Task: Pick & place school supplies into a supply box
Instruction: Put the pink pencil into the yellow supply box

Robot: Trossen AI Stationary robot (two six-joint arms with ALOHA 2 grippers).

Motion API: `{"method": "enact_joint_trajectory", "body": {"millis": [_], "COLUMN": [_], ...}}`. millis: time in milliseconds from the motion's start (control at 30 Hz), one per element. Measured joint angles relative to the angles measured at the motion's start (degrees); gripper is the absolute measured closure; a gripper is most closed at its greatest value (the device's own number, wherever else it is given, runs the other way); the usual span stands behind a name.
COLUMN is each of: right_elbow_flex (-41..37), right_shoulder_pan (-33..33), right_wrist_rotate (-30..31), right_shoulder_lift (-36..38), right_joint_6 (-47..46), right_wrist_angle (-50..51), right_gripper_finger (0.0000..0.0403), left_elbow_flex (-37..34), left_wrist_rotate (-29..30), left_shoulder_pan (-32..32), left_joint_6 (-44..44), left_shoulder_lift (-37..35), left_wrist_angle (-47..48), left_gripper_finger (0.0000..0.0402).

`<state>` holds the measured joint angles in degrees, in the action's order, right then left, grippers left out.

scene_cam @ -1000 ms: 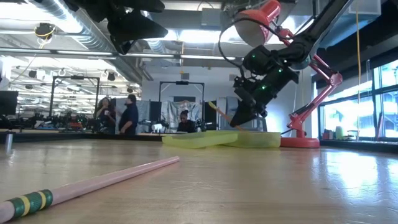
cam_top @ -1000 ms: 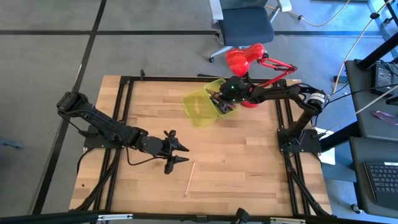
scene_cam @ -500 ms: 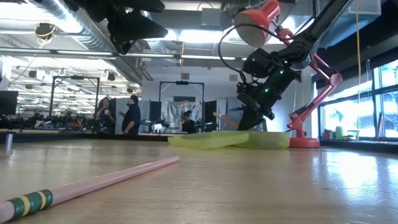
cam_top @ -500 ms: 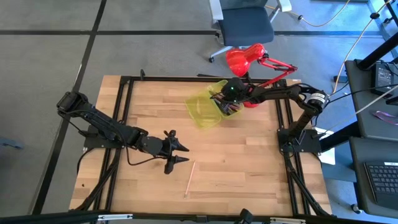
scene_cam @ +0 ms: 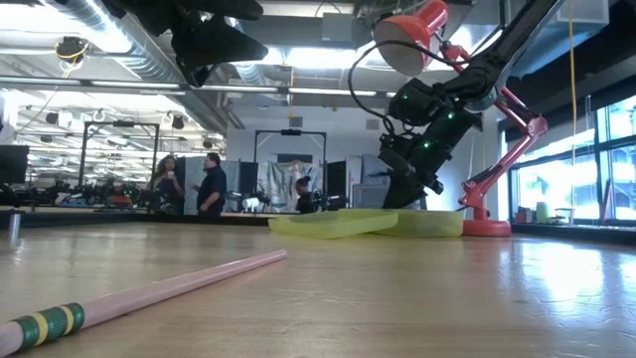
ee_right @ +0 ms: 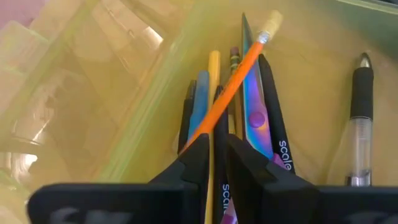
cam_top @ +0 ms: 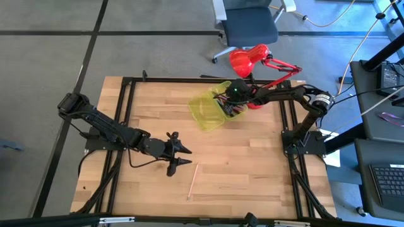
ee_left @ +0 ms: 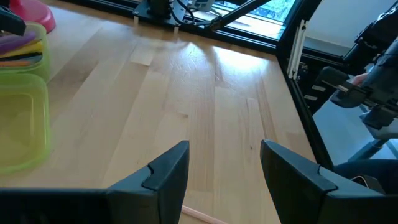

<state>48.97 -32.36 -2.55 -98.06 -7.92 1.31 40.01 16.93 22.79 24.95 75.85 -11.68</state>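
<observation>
The yellow-green supply box lies open at the table's far middle, and it also shows in the low view. My right gripper reaches down into its right half, its fingers a narrow gap apart. In that half lie purple scissors, several pens and pencils, and a clear pen. An orange pencil lies slanted on top of them. A pale pink pencil lies flat on the table near the front. My left gripper hovers open and empty just left of it. My right gripper's fingers point down into the box's right half. The orange pencil's near end runs under one fingertip. I cannot tell whether they touch. Nothing shows pinched in the gap.
A red desk lamp stands right behind the box, its head over the right arm. The box's left half holds nothing. Bare wood lies between the box and the pink pencil. People stand in the room beyond the table.
My right gripper has gone down and a little toward the table's right edge, into the box. The orange pencil that stuck out slanted from it has dropped out of the low view, into the box. The box has slid slightly toward the right edge.
</observation>
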Motion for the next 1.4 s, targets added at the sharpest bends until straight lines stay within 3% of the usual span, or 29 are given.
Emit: {"method": "enact_joint_trajectory", "body": {"millis": [267,500,733,867,1167,1400], "right_elbow_flex": [-0.03,-0.04,-0.02,-0.02,-0.02,-0.02], "right_shoulder_pan": [0.79,6.25,16.76,22.04,26.46,26.45], "right_wrist_rotate": [-0.28,-0.69,-10.27,-7.24,0.33,3.05], "right_shoulder_lift": [0.98,6.01,7.93,7.93,7.91,7.89], "right_joint_6": [1.52,6.70,14.02,14.23,14.47,14.69], "right_wrist_angle": [0.46,0.29,0.79,0.80,3.10,7.51], "right_gripper_finger": [0.0346,0.0347,0.0347,0.0347,0.0347,0.0347], "left_elbow_flex": [0.00,-0.07,3.81,9.79,30.70,40.55], "left_wrist_rotate": [-0.07,-0.37,-3.51,-3.44,-5.00,-6.51], "left_shoulder_pan": [0.00,0.12,2.02,2.87,3.91,3.89], "left_joint_6": [1.80,6.58,11.31,16.29,34.64,35.79], "left_shoulder_lift": [0.00,2.41,9.55,15.50,29.43,37.30], "left_wrist_angle": [1.21,1.25,1.51,9.43,45.96,48.63], "left_gripper_finger": [0.0212,0.0212,0.0212,0.0212,0.0213,0.0213]}}
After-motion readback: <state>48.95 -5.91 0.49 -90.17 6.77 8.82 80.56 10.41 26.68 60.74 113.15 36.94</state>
